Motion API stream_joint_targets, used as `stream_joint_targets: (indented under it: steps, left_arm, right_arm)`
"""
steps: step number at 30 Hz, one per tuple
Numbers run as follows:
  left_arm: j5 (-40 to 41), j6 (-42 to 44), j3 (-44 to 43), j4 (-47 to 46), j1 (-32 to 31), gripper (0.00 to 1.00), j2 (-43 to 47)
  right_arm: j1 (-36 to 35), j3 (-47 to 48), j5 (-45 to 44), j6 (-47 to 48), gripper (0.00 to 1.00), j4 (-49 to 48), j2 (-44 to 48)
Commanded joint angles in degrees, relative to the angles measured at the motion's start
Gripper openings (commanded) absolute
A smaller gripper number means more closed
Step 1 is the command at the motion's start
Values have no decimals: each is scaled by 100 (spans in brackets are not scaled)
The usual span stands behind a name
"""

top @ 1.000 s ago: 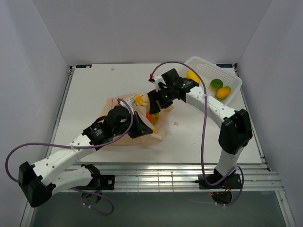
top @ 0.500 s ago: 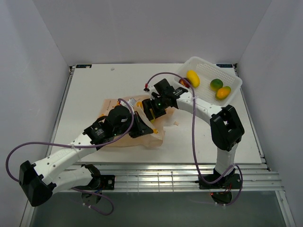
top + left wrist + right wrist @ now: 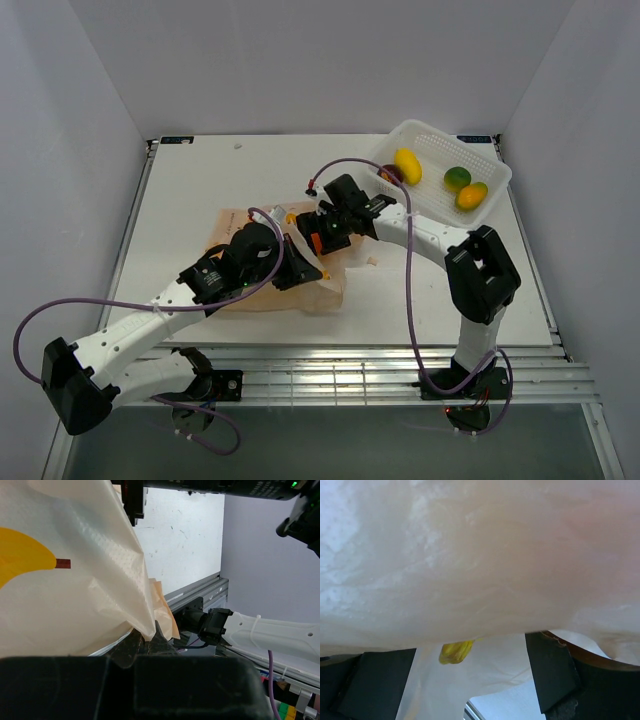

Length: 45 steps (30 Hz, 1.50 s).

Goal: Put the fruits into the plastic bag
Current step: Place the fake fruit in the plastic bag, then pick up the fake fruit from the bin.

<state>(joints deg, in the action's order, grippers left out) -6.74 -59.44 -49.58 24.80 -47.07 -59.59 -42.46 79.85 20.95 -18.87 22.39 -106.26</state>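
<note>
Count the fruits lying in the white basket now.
4: yellow fruit at the left, dark-red fruit just beside it, green fruit in the middle, yellow-orange fruit on the right. More may be hidden.

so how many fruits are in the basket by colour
yellow fruit: 1
dark red fruit: 1
green fruit: 1
orange fruit: 1
total in basket: 4
</note>
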Motion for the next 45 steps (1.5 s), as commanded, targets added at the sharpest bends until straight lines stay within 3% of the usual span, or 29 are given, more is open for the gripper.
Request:
stream_joint_targets:
  steps: [1, 9, 17, 20, 25, 29, 34, 41, 45]
  left_arm:
    - [164, -24, -236, -80, -13, 0, 115]
    - [252, -50, -254, -63, -13, 0, 167]
    - [209, -33, -245, -141, -13, 0, 71]
    - [165, 2, -306, -151, -13, 0, -8]
    - [94, 126, -421, -36, -13, 0, -79]
    - [138, 161, -430, 69, -4, 0, -44]
    - [156, 161, -429, 78, -4, 0, -52]
    - [129, 126, -465, 183, -13, 0, -123]
    - [138, 64, -377, 157, -13, 0, -96]
  right_arm:
    - [-17, -14, 76, 77, 90, -165, 535]
    - [228, -286, -152, 270, 90, 282, 1229]
    - [1827, -1217, -380, 323, 90, 740, 2547]
    - [2495, -1114, -758, 436, 90, 793, 2830]
    - [3479, -253, -1012, 753, 90, 977, 2216]
    - [3920, 881, -2311, 1105, 90, 1504, 1320]
    - [4456, 2118, -2500, 1832, 90, 1847, 168]
    - [4597, 3296, -3641, 2512, 90, 2470, -957]
    - [4668, 3379, -3326, 2222, 90, 2727, -1266]
